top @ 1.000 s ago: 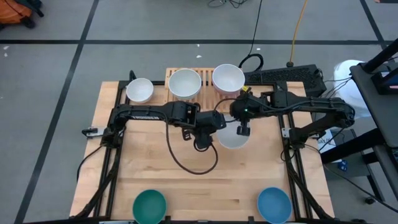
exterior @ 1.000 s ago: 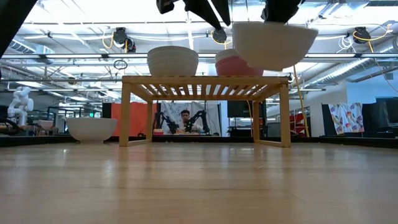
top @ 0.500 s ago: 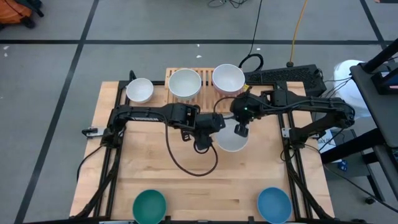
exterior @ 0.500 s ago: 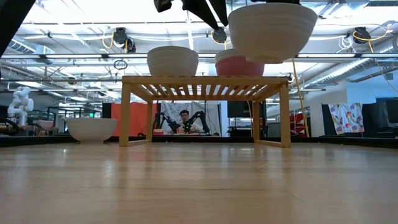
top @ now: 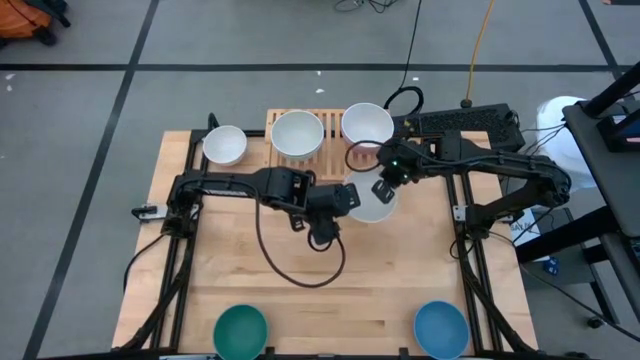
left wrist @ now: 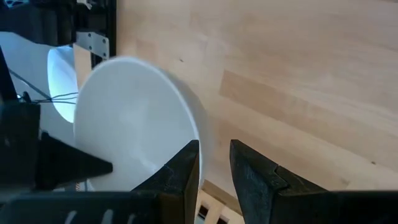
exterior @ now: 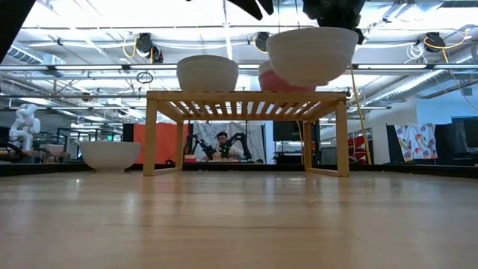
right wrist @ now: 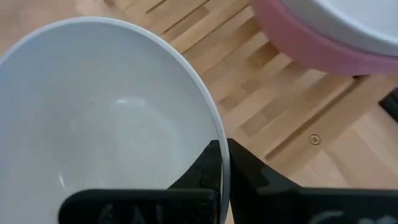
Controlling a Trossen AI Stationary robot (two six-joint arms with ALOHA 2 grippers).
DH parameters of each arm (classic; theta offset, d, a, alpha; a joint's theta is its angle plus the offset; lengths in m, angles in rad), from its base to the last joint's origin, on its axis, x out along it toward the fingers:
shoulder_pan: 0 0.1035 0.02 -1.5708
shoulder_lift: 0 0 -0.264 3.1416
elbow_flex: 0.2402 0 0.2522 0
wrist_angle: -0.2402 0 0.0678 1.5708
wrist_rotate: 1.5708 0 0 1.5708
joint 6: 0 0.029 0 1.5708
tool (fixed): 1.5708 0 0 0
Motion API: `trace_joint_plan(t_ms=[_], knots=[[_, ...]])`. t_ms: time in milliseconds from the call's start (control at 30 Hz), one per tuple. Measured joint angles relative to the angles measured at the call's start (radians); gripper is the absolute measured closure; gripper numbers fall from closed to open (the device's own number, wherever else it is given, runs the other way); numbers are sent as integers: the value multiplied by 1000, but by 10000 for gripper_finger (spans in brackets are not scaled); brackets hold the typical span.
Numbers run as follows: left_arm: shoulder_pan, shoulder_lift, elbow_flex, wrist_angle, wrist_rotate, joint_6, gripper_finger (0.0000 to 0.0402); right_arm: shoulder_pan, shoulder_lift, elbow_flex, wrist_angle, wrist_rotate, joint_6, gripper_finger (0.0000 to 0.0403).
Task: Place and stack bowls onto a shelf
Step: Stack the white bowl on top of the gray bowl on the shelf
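My right gripper (top: 385, 189) is shut on a white bowl (top: 374, 208) held in the air just in front of the wooden shelf (top: 326, 118). My left gripper (left wrist: 214, 165) is open beside that bowl's rim with nothing between its fingers; I cannot tell whether one finger touches the rim. On the shelf stand a stack of white bowls (top: 297, 135) and a white bowl nested in a pink bowl (exterior: 287, 81). Another white bowl (top: 225, 145) rests on the table left of the shelf. A teal bowl (top: 241, 330) and a blue bowl (top: 441, 328) sit at the near edge. My right gripper pinches the white bowl's rim (right wrist: 217, 134), one finger inside the bowl and one outside. The fingers slant down from above on the shelf side. The bowl hangs clear of the table, mouth up and about level, at the height of the shelf's top (exterior: 312, 54).
The shelf's right end holds the pink bowl stack (top: 367, 125), just beyond the held bowl. A black cable (top: 300, 262) loops over the table's middle. Black frame rails (top: 180, 215) run along both table sides.
My right gripper has carried the white bowl toward the far edge and the shelf while rolling its wrist; the bowl, tilted before, now hangs about level. My left gripper has risen a little beside it.
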Motion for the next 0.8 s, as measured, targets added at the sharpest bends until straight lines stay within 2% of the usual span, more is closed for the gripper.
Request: trace_joint_plan(t_ms=[200,333,500,800], knots=[[15,1,0,60,10,-25,305,6,5,0,38,17,-21,403],[27,8,0,47,32,-54,305,10,10,0,26,66,-32,403],[36,8,0,21,47,-66,305,10,10,0,39,72,-78,403],[69,8,0,-1,105,13,305,10,11,0,33,97,-157,403]])
